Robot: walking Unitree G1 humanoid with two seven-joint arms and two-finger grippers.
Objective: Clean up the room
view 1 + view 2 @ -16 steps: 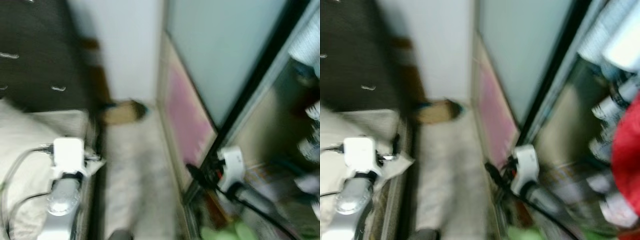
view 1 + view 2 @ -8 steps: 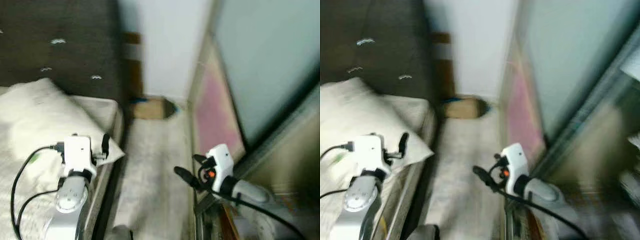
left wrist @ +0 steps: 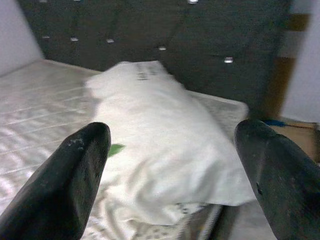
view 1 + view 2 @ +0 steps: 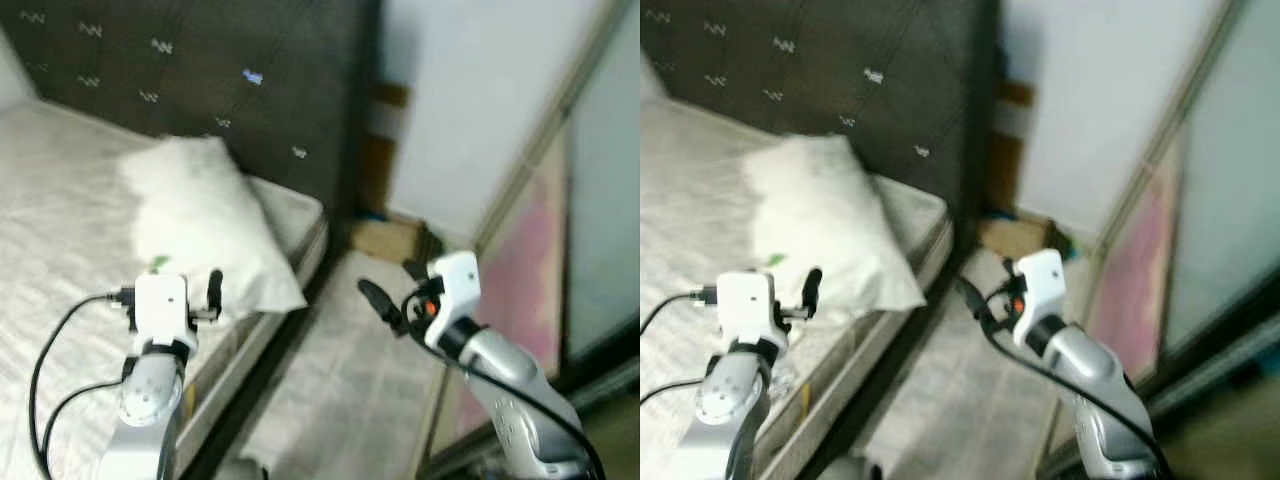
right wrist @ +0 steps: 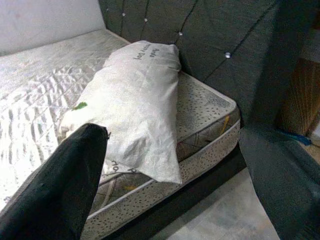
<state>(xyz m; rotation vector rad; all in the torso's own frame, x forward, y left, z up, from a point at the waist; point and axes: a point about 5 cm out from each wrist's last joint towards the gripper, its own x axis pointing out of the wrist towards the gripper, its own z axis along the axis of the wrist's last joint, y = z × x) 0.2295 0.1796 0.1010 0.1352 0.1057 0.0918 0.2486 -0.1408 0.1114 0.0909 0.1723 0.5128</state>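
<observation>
The view has swung left since a moment ago, off the glass door and onto the bed [image 4: 60,200]. A plump, crinkled white pillow [image 5: 132,100] lies at the quilted mattress's corner, against the dark tufted headboard [image 4: 220,80]. Left end effector [image 3: 172,172] and right end effector [image 5: 175,175] both gape wide, holding nothing.

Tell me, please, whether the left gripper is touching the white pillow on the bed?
Apart. The left wrist view shows the open left gripper short of the pillow, which lies beyond its fingers on the mattress.
</observation>
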